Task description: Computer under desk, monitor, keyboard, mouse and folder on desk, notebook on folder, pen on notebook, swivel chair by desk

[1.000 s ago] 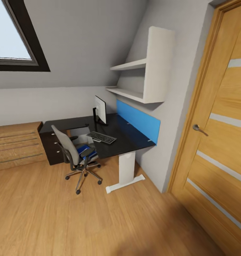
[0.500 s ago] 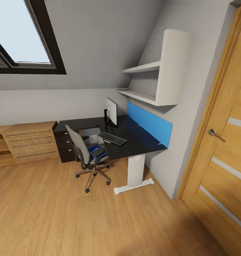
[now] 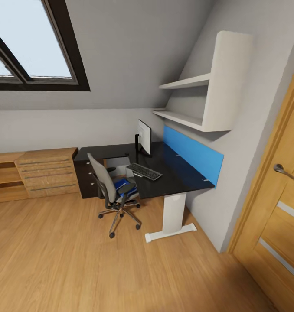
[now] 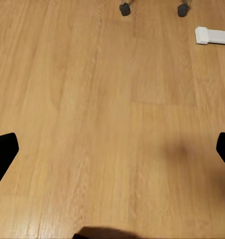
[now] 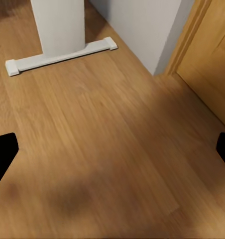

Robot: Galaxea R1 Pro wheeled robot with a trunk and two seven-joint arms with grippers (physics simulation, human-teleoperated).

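Folder: where the seat shows past the backrest, we see the folder lying bright blue on the swivel chair, at about 8 o'clock from the keyboard.
Swivel chair: we find the swivel chair drawn up to the front edge of the desk, its grey back turned toward us and its chrome star base on the wooden floor.
Desk: we see the desk with its glossy black top running along the wall, its white leg at 4 o'clock from the chair and the dark drawer unit at 10 o'clock from it.
Keyboard: it lies flat on the desk, just in front of the monitor.
Monitor: we see it upright on the desk, edge-on to us, at 12 o'clock from the keyboard.
Computer: a pale grey box shows under the desk behind the chair; we cannot tell more of it.
Surroundings: a blue panel backs the desk, white shelves hang above it, an oak chest stands at 9 o'clock from the drawer unit, a roof window sits above, and an oak door is at 3 o'clock.
Left gripper: in the left wrist view we see its dark fingertips spread wide over bare floor, holding nothing; two chair castors lie ahead.
Right gripper: in the right wrist view its fingertips are likewise spread and hold nothing, above the floor near the foot of the desk leg.
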